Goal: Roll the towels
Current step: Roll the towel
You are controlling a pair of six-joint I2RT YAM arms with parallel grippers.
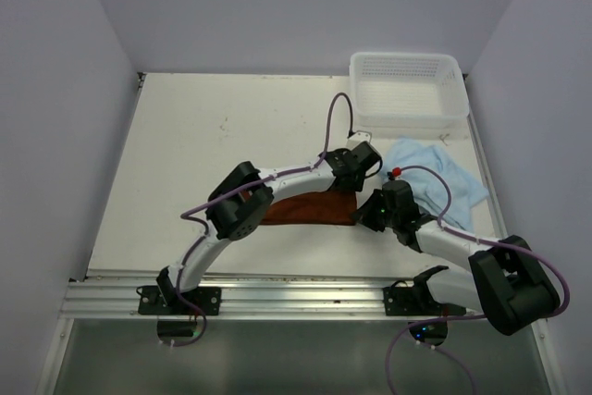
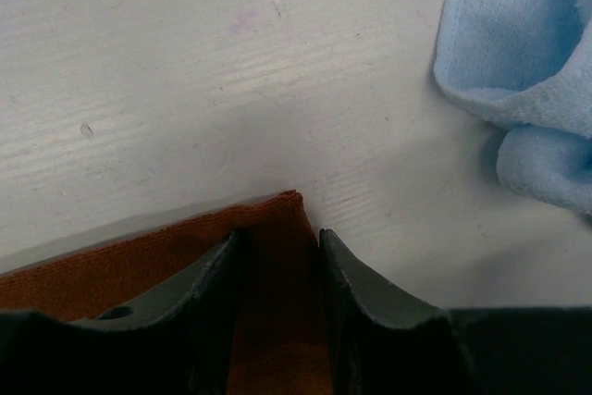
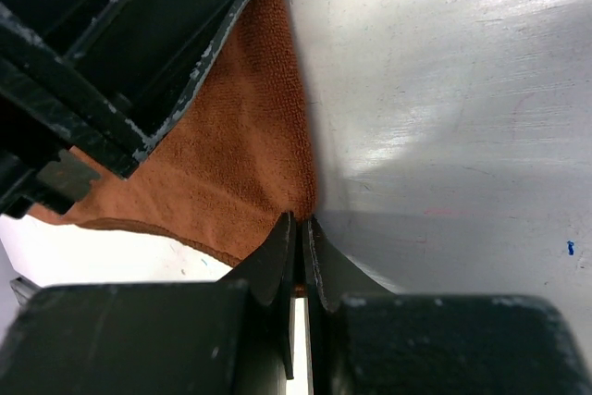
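Observation:
The rust brown-red towel (image 1: 305, 211) lies as a long folded strip on the table between the two arms. My left gripper (image 1: 351, 190) comes down on its right end; in the left wrist view its fingers (image 2: 356, 275) press on a thick fold of the rust towel (image 2: 111, 275), whose corner pokes out past the tips. My right gripper (image 3: 301, 221) is shut on the near right corner of the same towel (image 3: 231, 154). The light blue towel (image 1: 435, 178) lies crumpled to the right, untouched, and shows at the upper right of the left wrist view (image 2: 527, 62).
A white mesh basket (image 1: 407, 90) stands at the back right corner of the table. Walls close in the left, back and right sides. The left gripper's black body (image 3: 120, 43) fills the upper left of the right wrist view, close to my right fingers.

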